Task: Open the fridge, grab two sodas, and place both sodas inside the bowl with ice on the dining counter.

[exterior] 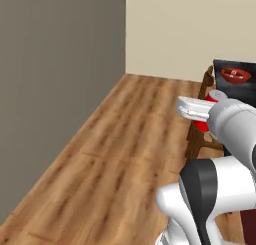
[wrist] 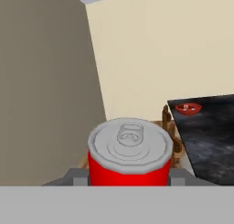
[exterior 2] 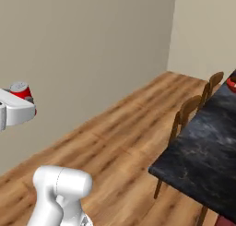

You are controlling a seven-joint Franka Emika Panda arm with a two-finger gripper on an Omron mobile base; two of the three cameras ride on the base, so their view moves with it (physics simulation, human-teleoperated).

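The red can (wrist: 129,157) sits upright between the pincer (wrist: 129,177) fingers, held tight at the bottom middle, while the red bowl (wrist: 188,109) rests far off on the black table (wrist: 208,136) at the right.

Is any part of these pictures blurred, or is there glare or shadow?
Hand view: red can close and sharp, bowl far and soft. Right base view: black counter has a marbled sheen. Left base view: flat lighting, no strong shadows on the floor.

Black marbled dining counter (exterior 2: 203,160), red bowl with ice (exterior: 236,75) on top, wooden floor (exterior: 120,154)
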